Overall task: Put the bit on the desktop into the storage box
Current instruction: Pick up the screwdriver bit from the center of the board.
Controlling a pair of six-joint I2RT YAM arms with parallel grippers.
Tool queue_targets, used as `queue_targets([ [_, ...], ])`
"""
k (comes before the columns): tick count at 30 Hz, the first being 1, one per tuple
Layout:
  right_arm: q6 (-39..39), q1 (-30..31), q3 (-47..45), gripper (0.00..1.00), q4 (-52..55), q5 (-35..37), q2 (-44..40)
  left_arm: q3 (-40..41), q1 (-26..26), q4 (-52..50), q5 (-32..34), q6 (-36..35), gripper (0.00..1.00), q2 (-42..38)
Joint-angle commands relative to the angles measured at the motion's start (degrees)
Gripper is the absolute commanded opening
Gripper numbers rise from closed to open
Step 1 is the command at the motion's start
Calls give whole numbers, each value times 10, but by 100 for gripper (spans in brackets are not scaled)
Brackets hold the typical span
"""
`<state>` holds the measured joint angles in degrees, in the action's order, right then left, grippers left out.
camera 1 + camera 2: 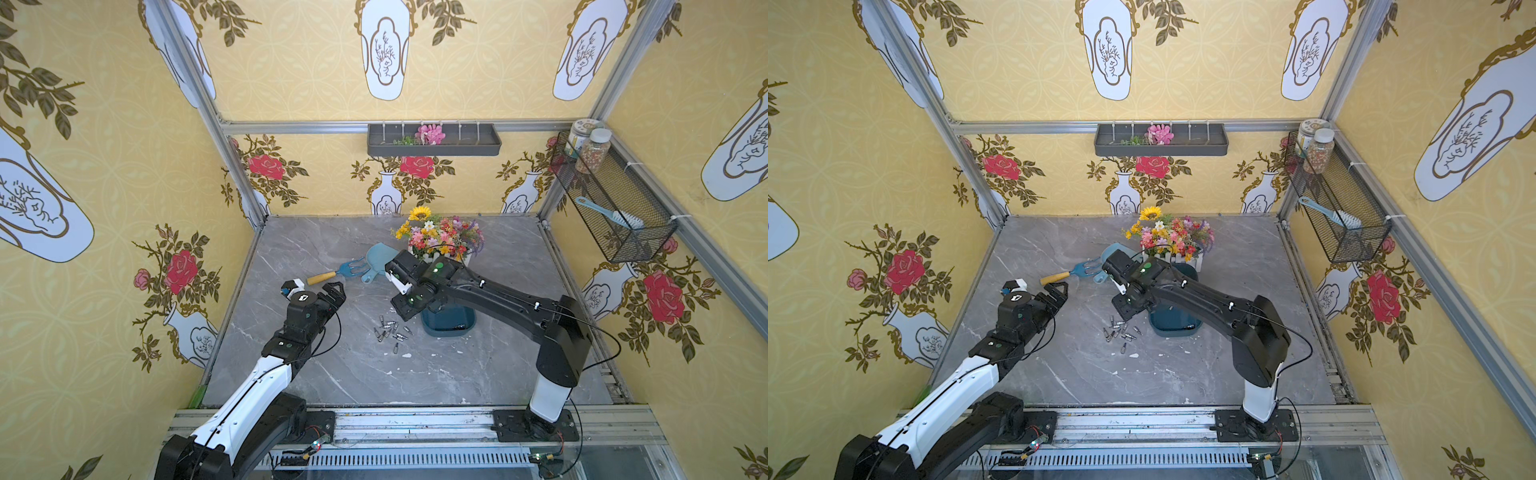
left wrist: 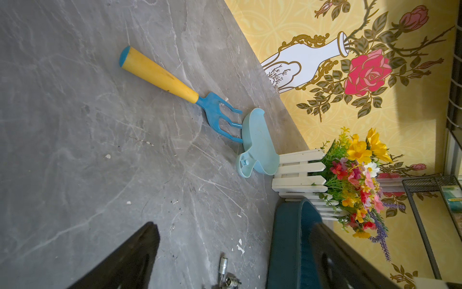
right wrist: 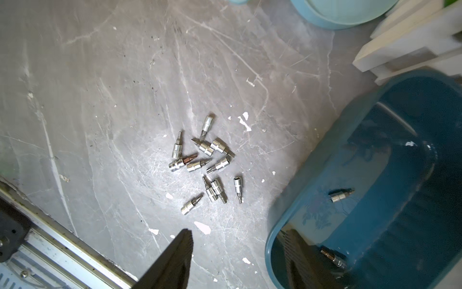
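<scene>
Downward, right end effector (image 3: 237, 231), over storage box (image 3: 300, 180) rim

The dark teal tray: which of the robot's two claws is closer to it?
Right. The right gripper hangs at the rim of the storage box, one finger over its inside. The left gripper is off across the desktop, beside the garden fork.

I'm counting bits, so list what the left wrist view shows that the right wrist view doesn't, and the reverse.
Left wrist only: the garden fork, the flowers, the wallpaper. Right wrist only: two bits inside the storage box, and the whole heap of bits. Both: the desktop, the box, the dustpan, the white fence, a few loose bits.
</scene>
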<state>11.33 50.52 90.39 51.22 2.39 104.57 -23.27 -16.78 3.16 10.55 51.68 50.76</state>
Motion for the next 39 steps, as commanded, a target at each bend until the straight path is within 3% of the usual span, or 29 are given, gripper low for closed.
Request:
queue_targets([
  [1,6,6,6,56,7,-2,21,6,1,7,5,6,100,2],
  [14,20,12,11,37,12,1,101,9,4,5,14,4,100,15],
  [39,37,12,3,31,3,17,155,20,6,18,0,14,100,49],
])
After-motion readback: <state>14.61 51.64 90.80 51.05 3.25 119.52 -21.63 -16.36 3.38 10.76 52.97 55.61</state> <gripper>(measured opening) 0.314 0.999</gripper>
